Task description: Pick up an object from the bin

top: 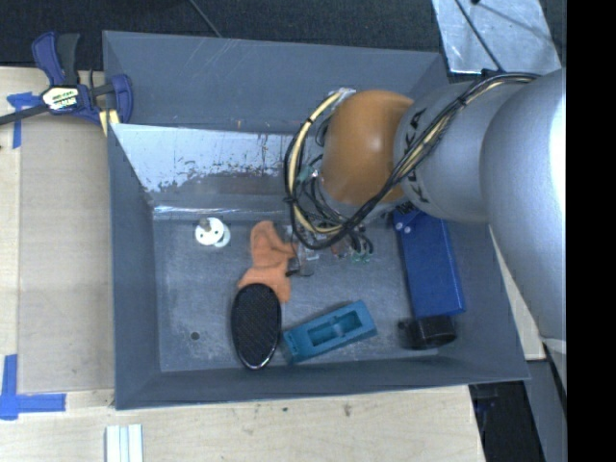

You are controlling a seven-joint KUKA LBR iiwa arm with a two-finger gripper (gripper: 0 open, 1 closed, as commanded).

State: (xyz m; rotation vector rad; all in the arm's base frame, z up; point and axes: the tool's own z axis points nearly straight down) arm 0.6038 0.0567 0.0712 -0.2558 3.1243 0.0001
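Crowding the gripper, cables hide its opening beside an orange lump.

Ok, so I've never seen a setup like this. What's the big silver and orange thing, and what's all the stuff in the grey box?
This is a single camera looking down into a grey metal bin from above and a little to one side. The big silver tube coming in from the right is a robot arm. The orange dome and the looped cables are part of its wrist, not loose items. Its gripper hangs low under that wrist, right beside an orange soft-looking thing near the middle of the bin floor. I can't tell whether it holds anything. Also on the floor are a small white round thing at the left, a black oval brush-like thing and a teal flat block at the front, and a long blue box on the right.
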